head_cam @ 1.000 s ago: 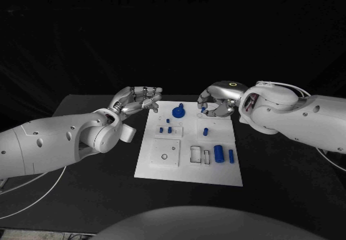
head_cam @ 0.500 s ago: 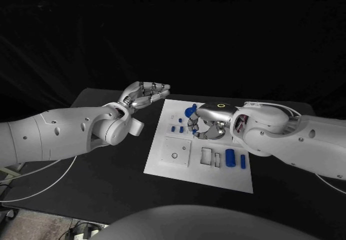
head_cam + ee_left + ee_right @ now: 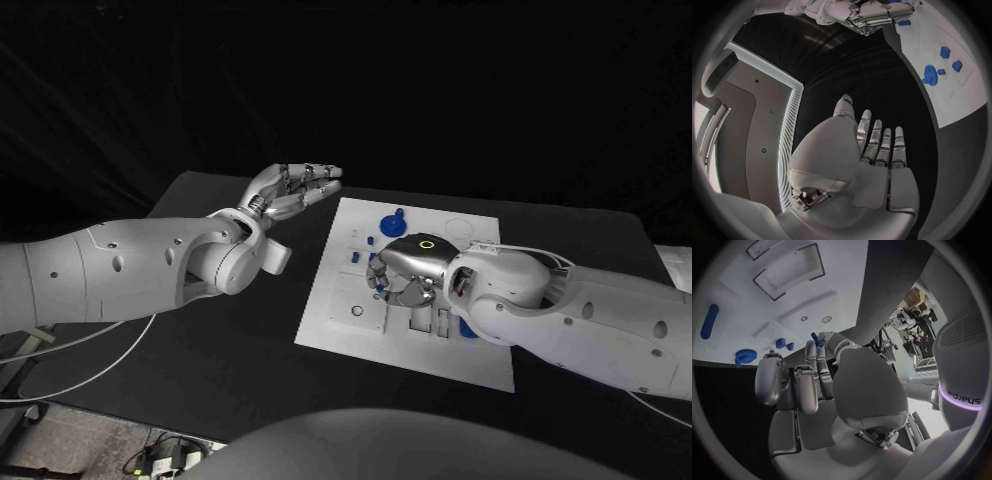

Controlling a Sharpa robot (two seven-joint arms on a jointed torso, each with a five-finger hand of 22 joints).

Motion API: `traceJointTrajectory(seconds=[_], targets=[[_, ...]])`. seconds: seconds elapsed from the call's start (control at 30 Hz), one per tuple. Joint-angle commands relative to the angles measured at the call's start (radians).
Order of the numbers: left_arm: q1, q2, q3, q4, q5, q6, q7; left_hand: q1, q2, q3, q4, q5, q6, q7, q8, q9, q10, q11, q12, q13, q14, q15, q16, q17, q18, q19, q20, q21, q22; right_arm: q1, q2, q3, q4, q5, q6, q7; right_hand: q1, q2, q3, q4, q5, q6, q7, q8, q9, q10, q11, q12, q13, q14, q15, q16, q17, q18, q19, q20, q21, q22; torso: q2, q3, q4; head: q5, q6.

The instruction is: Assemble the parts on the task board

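The white task board (image 3: 326,334) lies in the middle of the black table. My right hand (image 3: 402,272) hovers over the board's middle with fingers curled, pinching a small blue peg (image 3: 816,340) between thumb and a finger. A blue gear (image 3: 392,226) stands near the board's far edge, with small blue pegs (image 3: 351,257) just nearer. The gear (image 3: 745,356) and a long blue piece (image 3: 709,321) also lie on the board (image 3: 767,305) in the right wrist view. My left hand (image 3: 297,187) floats off the board's far left corner, fingers straight and apart, holding nothing.
Rectangular recesses (image 3: 351,300) are cut into the board's near half, partly under my right arm. A blue cylinder (image 3: 464,327) peeks out beside that arm. Black table (image 3: 216,330) surrounds the board, and its near left edge drops to a floor with cables.
My right hand has come from the board's far edge to over its middle, still with the peg. My left hand has uncurled its fingers. The camera has shifted as well.
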Motion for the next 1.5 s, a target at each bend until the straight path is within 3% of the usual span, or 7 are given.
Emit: traceJointTrajectory(seconds=[0.03, 0.4, 1.0, 1.13, 1.5], targets=[[-0.001, 0.000, 0.001, 0.011, 0.008, 0.010, 0.029, 0.002, 0.006, 0.005, 0.000, 0.006, 0.000, 0.006, -0.001, 0.001, -0.002, 0.005, 0.007, 0.000, 0.003, 0.006, 0.008, 0.001, -0.001, -0.001, 0.008, -0.002, -0.005, -0.011, 0.006, 0.000, -0.010, -0.059, -0.034, -0.018, -0.005, -0.004, 0.000, -0.004, 0.004, 0.004, 0.000, -0.007, 0.001, 0.007, -0.001, 0.005, -0.001, 0.019, -0.004, 0.000, 0.109, 0.007, 0.002, 0.004, 0.004, 0.172, -0.001, -0.0004, -0.0007, 0.005, 0.000], [-0.002, -0.007, 0.001, 0.019, 0.008, 0.014, 0.026, 0.008, 0.005, 0.005, 0.000, 0.012, 0.001, 0.011, 0.001, 0.001, -0.002, 0.011, 0.016, 0.000, 0.012, 0.014, 0.017, 0.002, 0.005, 0.002, 0.025, -0.001, -0.020, -0.035, 0.014, 0.000, -0.044, -0.075, -0.073, -0.005, -0.005, -0.005, 0.004, -0.007, -0.007, 0.006, 0.002, -0.013, -0.001, 0.009, 0.001, 0.003, -0.005, 0.019, -0.002, -0.001, 0.107, 0.007, 0.004, 0.006, 0.005, 0.173, -0.001, 0.0007, -0.0034, 0.017, 0.000], [-0.002, 0.002, 0.001, 0.014, -0.001, 0.027, 0.013, 0.021, 0.009, 0.006, 0.000, 0.022, 0.001, 0.018, 0.002, 0.001, -0.006, 0.020, 0.029, 0.000, 0.040, 0.031, 0.054, 0.006, 0.024, 0.014, 0.068, 0.001, -0.033, -0.059, 0.009, 0.001, -0.075, 0.026, -0.160, 0.059, -0.008, -0.003, 0.009, -0.009, -0.014, 0.009, 0.007, -0.021, -0.001, 0.018, 0.001, 0.002, -0.010, 0.021, 0.003, 0.000, 0.108, 0.005, 0.008, 0.008, 0.010, 0.175, -0.001, -0.0001, -0.0015, 0.046, 0.000], [-0.007, 0.004, 0.001, 0.010, -0.002, 0.032, 0.010, 0.027, 0.011, 0.006, 0.000, 0.024, 0.000, 0.020, 0.002, 0.001, -0.006, 0.023, 0.033, 0.000, 0.056, 0.039, 0.073, 0.008, 0.030, 0.021, 0.082, 0.003, -0.033, -0.065, 0.009, 0.002, -0.078, 0.046, -0.176, 0.065, -0.008, -0.004, 0.010, -0.010, -0.014, 0.009, 0.008, -0.023, -0.001, 0.021, 0.002, 0.003, -0.011, 0.021, 0.004, 0.001, 0.108, 0.005, 0.009, 0.009, 0.011, 0.175, -0.001, 0.0001, -0.0023, 0.048, 0.000], [-0.024, 0.012, 0.001, -0.001, -0.003, 0.042, 0.016, 0.027, 0.012, 0.004, 0.001, 0.023, -0.001, 0.021, 0.002, 0.001, -0.007, 0.024, 0.036, 0.000, 0.040, 0.031, 0.050, 0.004, 0.033, 0.021, 0.086, 0.002, -0.046, -0.076, 0.013, 0.003, -0.099, 0.101, -0.176, 0.075, -0.010, -0.004, 0.010, -0.009, -0.016, 0.010, 0.011, -0.025, -0.001, 0.026, 0.004, 0.002, -0.013, 0.020, 0.006, -0.001, 0.106, 0.005, 0.008, 0.011, 0.010, 0.174, -0.001, -0.0001, -0.0020, 0.054, 0.000]])
